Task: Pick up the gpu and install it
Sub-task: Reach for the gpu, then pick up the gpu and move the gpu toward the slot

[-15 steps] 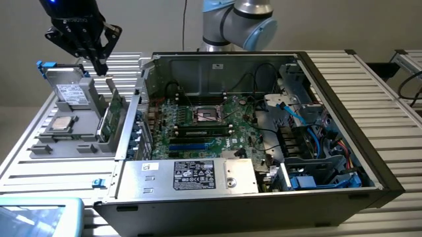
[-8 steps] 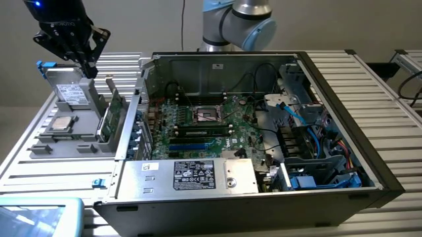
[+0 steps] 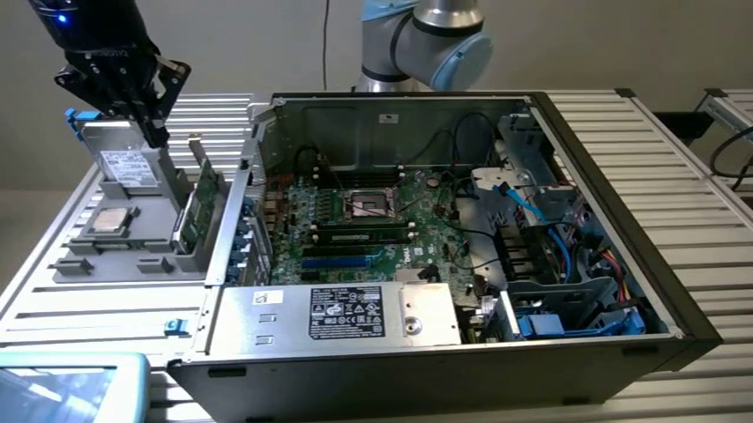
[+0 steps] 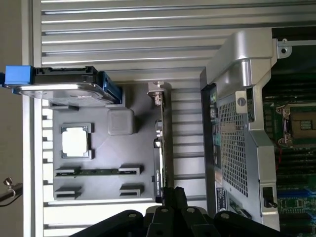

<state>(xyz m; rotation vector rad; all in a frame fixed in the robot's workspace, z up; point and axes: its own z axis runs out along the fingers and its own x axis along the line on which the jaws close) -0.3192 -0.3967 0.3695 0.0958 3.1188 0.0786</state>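
Gripper [image 4: 174, 191], tips pressed together, empty, near one end of the gpu [image 4: 163, 143]. Latter on edge in grey holder [image 4: 101, 153] beside open computer case [image 3: 412, 381].

My gripper [image 3: 151, 123] hangs above the tray's [image 4: 103, 153] side next to the case, near the gpu. The gpu [image 3: 203, 198] stands on edge along the tray's edge beside the computer case [image 3: 412, 379]; the chip [image 3: 108, 220] lies mid-tray.

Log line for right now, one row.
gripper: above tray | gpu: on edge in tray, not picked | case: open, gpu not installed
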